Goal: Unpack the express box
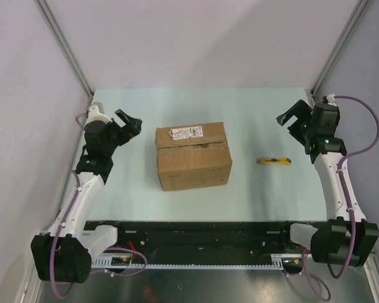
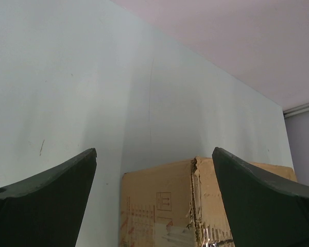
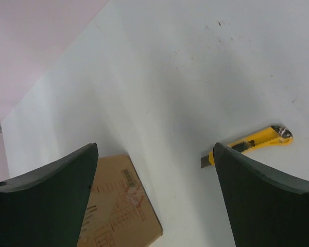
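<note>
Two raised pincers (image 1: 131, 124) (image 1: 292, 113) gape, flanking the express box (image 1: 192, 158).

Brown express box (image 1: 193, 165) with a white printed label (image 1: 186, 132) — yellow utility knife (image 1: 275, 161) — on a pale green table (image 1: 252, 113).

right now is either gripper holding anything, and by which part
Nothing is held. The left gripper and right gripper are open, clear of the express box and utility knife.

The brown corrugated cardboard box (image 1: 193, 161) stands in the middle of the pale green table (image 1: 252, 113), with open surface all around it. The small yellow utility knife (image 1: 275, 161), well apart on its right, is the only other obstacle.
</note>
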